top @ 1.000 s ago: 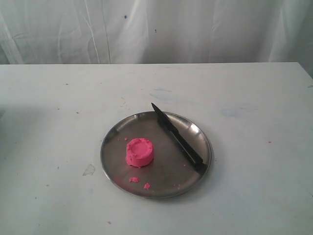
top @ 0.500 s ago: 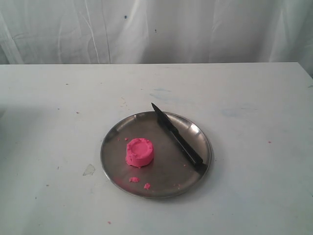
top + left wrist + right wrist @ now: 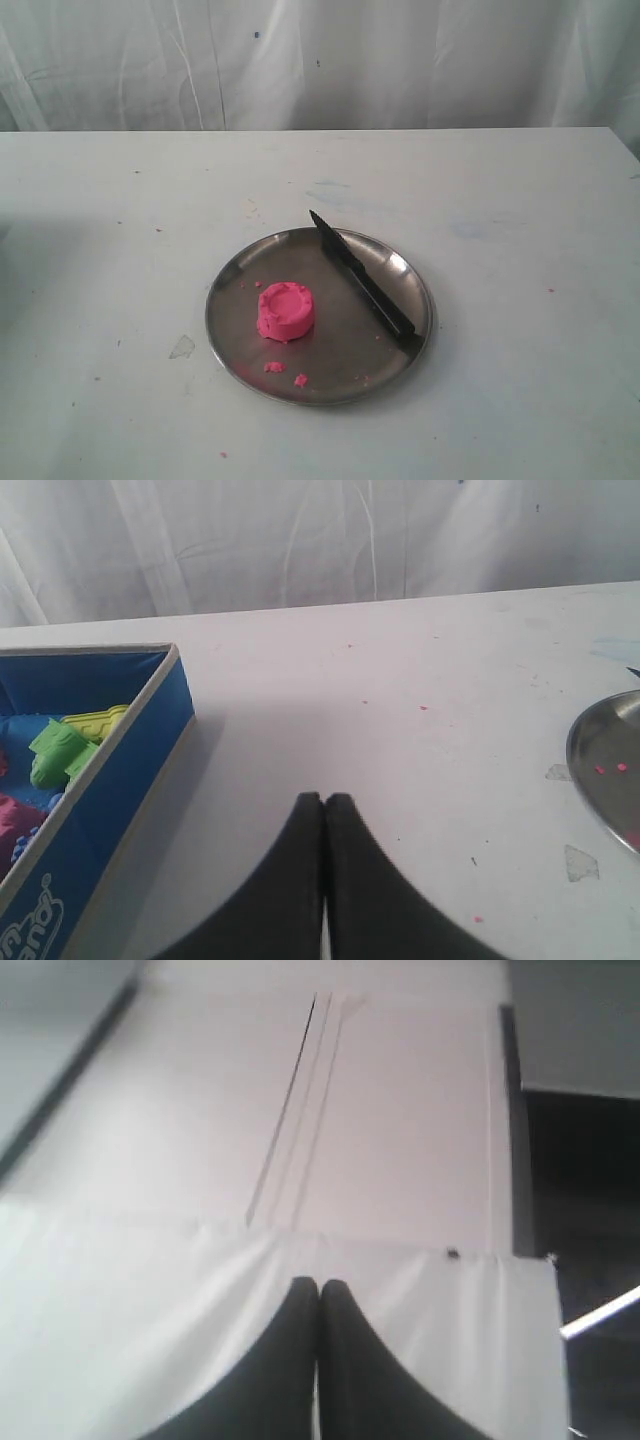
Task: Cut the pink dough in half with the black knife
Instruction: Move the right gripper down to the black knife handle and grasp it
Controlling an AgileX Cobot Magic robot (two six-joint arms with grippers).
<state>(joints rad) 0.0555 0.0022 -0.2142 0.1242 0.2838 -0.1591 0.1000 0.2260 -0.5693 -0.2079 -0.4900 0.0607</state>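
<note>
The pink dough [image 3: 286, 311] is a whole round puck standing left of centre on the round steel plate [image 3: 232, 278]. The black knife [image 3: 362, 277] lies across the plate's right side, its tip pointing up and left over the rim and its handle at the lower right. Neither arm shows in the exterior view. My left gripper [image 3: 324, 798] is shut on nothing, hovering over bare table, with the plate's rim [image 3: 600, 780] off to one side. My right gripper [image 3: 319, 1284] is also shut and empty, pointing at the white curtain and ceiling.
A few tiny pink crumbs [image 3: 273, 367] lie on the plate near its front edge. A blue box [image 3: 120, 780] with green and pink moulds stands beside my left gripper. A white curtain [image 3: 320, 60] hangs behind the table.
</note>
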